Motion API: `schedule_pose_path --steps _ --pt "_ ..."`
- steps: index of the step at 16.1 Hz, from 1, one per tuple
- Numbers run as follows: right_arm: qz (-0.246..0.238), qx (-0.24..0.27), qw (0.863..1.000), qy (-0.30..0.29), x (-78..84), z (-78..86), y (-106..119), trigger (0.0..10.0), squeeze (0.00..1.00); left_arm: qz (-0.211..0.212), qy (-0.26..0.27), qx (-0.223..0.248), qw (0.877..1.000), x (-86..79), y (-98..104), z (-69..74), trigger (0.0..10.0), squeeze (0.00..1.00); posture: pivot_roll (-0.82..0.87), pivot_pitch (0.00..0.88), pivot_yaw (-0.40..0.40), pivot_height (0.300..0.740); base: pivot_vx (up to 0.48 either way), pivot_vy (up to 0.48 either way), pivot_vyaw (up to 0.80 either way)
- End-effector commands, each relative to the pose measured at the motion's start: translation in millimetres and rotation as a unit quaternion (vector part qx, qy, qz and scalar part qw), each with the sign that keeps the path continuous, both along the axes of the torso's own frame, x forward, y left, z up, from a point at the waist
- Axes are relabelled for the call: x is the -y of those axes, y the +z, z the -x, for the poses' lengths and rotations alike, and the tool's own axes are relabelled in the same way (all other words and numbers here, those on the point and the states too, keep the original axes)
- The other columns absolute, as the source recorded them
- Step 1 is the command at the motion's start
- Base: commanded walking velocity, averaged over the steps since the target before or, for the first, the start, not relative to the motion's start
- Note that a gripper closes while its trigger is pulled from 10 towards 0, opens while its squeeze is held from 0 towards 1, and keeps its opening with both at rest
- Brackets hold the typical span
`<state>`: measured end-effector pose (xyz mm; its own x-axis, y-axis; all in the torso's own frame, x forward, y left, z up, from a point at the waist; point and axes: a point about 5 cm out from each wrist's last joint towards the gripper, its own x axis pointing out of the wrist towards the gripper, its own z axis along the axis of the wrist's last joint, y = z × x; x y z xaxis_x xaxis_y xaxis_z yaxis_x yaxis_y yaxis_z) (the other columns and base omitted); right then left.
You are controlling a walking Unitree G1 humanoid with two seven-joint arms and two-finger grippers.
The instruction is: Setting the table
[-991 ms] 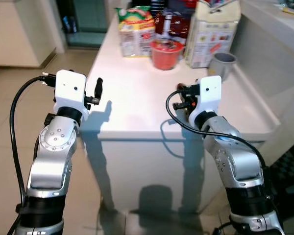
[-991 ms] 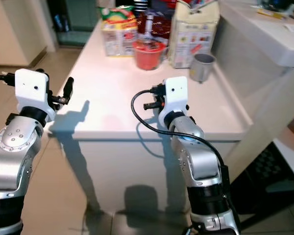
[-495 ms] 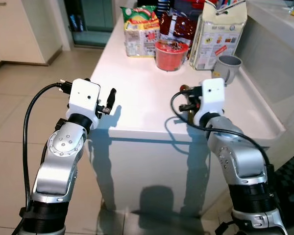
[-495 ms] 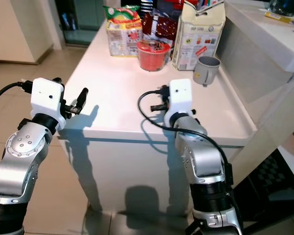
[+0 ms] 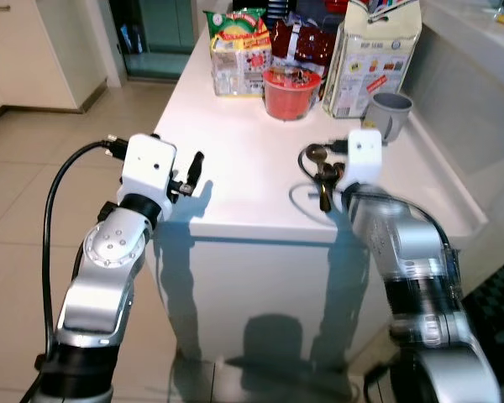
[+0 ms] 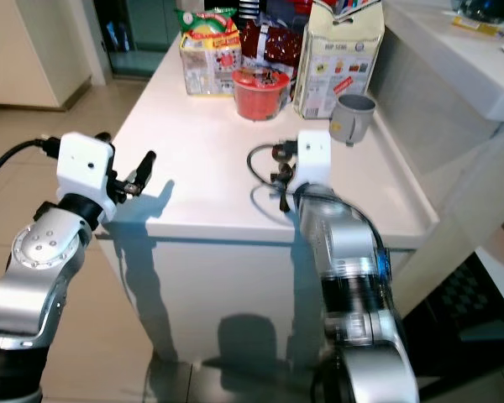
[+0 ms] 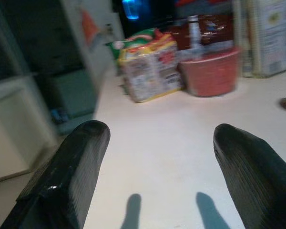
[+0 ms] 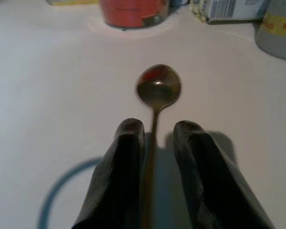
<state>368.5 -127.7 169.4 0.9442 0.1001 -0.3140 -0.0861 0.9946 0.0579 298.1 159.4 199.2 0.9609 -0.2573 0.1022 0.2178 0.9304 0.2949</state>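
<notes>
Right wrist view had the right hand [image 8: 155, 131] open over the spoon's handle, bowl poking out, with the table [image 8: 52, 86] behind it. There was no grip on the spoon yet; whether it was touching the table was hard to tell. The cup [image 5: 390, 114] stood near enough to get clipped. The left hand [image 7: 159, 143] was spread wide, holding nothing.

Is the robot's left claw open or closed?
Open. In the left wrist view the left gripper has its two black fingers wide apart, with bare white table showing between them and nothing held.
</notes>
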Motion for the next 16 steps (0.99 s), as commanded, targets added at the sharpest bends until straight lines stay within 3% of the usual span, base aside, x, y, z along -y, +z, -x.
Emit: schedule_pose_path --steps 1,5,9,10,13,16 --pt "0.003 0.002 1.0 -0.014 6.2 -10.4 6 10.0 1.0 -0.002 -0.073 0.001 0.997 12.1 6 6.4 10.0 0.0 0.05 0.0 -0.018 0.74 0.0 0.0 0.0" --pt "0.012 -0.011 1.0 -0.018 7.3 -20.1 8 10.0 1.0 -0.003 -0.157 -0.029 0.987 21.4 -1 22.4 10.0 0.0 0.06 0.0 -0.032 0.74 0.0 0.0 0.0" --pt "0.043 -0.035 0.998 -0.022 7.7 -30.3 3 10.0 1.0 -0.008 -0.168 -0.037 0.985 23.0 -3 22.7 10.0 0.0 0.05 0.0 -0.03 0.74 0.0 0.0 0.0" --pt "0.058 -0.037 0.997 -0.019 7.7 -32.8 4 10.0 0.0 -0.008 -0.169 -0.036 0.985 24.2 -2 21.8 10.0 0.0 0.05 0.0 -0.034 0.74 0.0 0.0 0.0" --pt "0.087 -0.065 0.994 -0.02 7.4 -39.1 11 10.0 0.0 -0.007 -0.169 -0.03 0.985 24.9 2 19.2 10.0 0.0 0.05 0.0 -0.051 0.74 0.0 0.0 0.0" --pt "0.067 -0.088 0.994 -0.014 4.9 -42.1 18 10.0 0.0 -0.006 -0.167 -0.025 0.986 24.3 5 17.8 10.0 0.0 0.05 0.0 -0.059 0.74 0.0 0.0 0.0"
